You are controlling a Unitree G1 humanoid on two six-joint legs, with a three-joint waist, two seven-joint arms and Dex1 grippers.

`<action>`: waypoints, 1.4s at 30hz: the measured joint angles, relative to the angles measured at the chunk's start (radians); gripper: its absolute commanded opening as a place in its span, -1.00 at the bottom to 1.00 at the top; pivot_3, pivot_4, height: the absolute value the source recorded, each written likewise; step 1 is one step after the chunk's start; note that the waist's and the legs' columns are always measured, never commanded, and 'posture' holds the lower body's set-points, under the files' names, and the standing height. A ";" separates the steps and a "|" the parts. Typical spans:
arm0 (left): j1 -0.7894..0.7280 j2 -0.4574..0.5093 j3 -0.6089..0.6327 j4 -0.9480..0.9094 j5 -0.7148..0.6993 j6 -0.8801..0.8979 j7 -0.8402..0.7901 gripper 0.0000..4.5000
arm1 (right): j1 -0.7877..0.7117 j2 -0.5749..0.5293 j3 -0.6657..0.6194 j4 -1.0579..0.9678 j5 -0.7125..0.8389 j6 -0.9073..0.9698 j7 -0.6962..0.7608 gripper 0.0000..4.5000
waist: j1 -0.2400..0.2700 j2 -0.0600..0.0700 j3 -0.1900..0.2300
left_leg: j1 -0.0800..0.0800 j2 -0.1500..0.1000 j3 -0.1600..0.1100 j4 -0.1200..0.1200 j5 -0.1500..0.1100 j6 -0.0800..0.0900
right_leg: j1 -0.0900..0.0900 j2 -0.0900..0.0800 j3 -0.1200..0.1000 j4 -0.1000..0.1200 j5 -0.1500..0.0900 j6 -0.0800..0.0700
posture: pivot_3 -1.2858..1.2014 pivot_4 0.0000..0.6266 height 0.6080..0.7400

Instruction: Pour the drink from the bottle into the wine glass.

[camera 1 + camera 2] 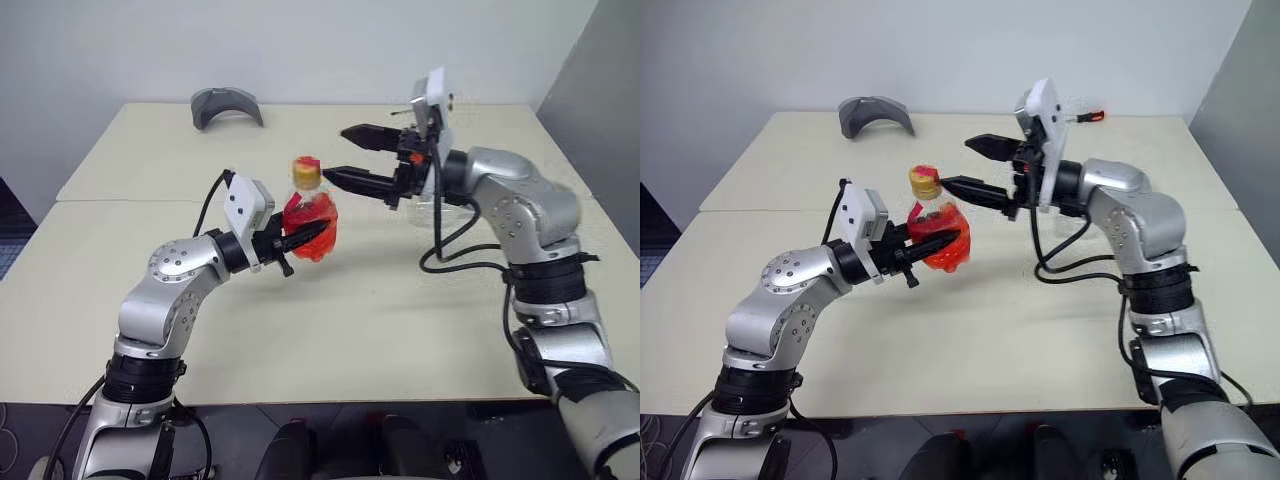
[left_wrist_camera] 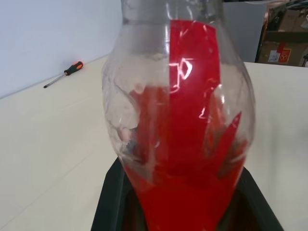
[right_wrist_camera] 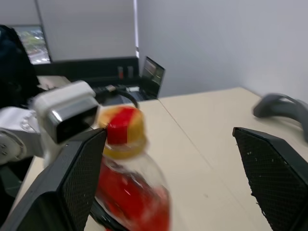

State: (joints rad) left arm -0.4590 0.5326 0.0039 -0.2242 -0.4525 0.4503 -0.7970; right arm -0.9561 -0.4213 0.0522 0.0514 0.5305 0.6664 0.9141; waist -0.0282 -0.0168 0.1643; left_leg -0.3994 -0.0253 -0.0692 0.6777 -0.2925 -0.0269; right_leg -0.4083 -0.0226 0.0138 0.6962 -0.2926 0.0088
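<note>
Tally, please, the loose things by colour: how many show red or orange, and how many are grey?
Red or orange: 2, the bottle and the screwdriver.
Grey: 1, the curved object.
Total: 3.

Both arms wear rounded silver-grey metal shells with small dark screws at the joints, black ribbed bands between segments and looping black cables; each wrist carries a white boxy camera housing, and the left end effector (image 1: 300,238) and right end effector (image 1: 348,153) have tapered black fingers
</note>
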 measured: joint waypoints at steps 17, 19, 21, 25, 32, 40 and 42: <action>-0.026 -0.001 -0.001 0.037 0.011 -0.023 -0.025 -0.59 | -0.043 0.143 0.004 -0.011 0.043 0.039 -0.022 0.98 | -0.004 0.000 0.000 | 0.000 0.000 0.000 0.000 0.001 -0.001 | 0.000 0.000 0.000 0.001 0.000 0.000 | 0.03 -0.52 1.00; -0.026 -0.006 -0.001 0.037 0.011 -0.023 -0.023 -0.59 | -0.044 0.162 0.005 -0.005 0.043 0.038 -0.023 0.98 | -0.004 0.000 0.000 | 0.000 0.000 0.000 0.000 0.001 -0.001 | -0.001 0.000 0.000 0.001 0.000 0.000 | 0.03 -0.52 1.00; -0.026 -0.009 -0.008 0.035 0.010 -0.023 -0.023 -0.59 | -0.044 0.174 0.009 -0.002 0.042 0.038 -0.024 0.98 | -0.004 0.000 0.000 | 0.000 0.000 0.000 0.000 0.001 -0.001 | -0.001 0.000 0.000 0.001 0.000 0.000 | 0.03 -0.52 1.00; -0.026 -0.009 -0.016 0.033 0.010 -0.023 -0.023 -0.59 | -0.045 0.183 0.010 0.002 0.041 0.038 -0.023 0.98 | -0.004 0.000 0.000 | 0.000 0.000 0.000 0.000 0.001 -0.001 | -0.001 0.000 0.000 0.001 0.000 0.000 | 0.03 -0.52 1.00; -0.021 -0.009 -0.016 0.028 0.009 -0.022 -0.022 -0.59 | -0.045 0.184 0.011 0.014 0.041 0.038 -0.020 0.23 | -0.004 0.000 0.000 | 0.000 0.000 0.000 0.000 0.000 -0.001 | -0.001 0.000 0.000 0.001 0.000 0.000 | 0.03 -0.52 1.00; -0.017 -0.009 -0.017 0.026 0.009 -0.021 -0.020 -0.59 | -0.045 0.182 0.017 0.011 0.041 0.036 -0.002 -0.46 | -0.004 0.000 0.000 | 0.000 0.000 0.000 0.000 0.000 -0.001 | -0.001 0.000 0.000 0.001 0.000 0.000 | 0.03 -0.52 1.00; -0.017 -0.009 -0.017 0.026 0.009 -0.021 -0.020 -0.59 | -0.045 0.182 0.017 0.010 0.041 0.036 -0.002 -0.46 | -0.004 0.000 0.000 | 0.000 0.000 0.000 0.000 0.000 -0.001 | -0.001 0.000 0.000 0.001 0.000 0.000 | 0.03 -0.52 1.00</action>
State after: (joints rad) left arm -0.4762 0.5236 -0.0129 -0.1981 -0.4434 0.4293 -0.8167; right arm -1.0009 -0.2395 0.0693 0.0614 0.5717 0.7025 0.9126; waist -0.0319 -0.0167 0.1644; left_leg -0.3993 -0.0248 -0.0696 0.6774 -0.2921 -0.0277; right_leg -0.4089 -0.0222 0.0135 0.6969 -0.2926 0.0087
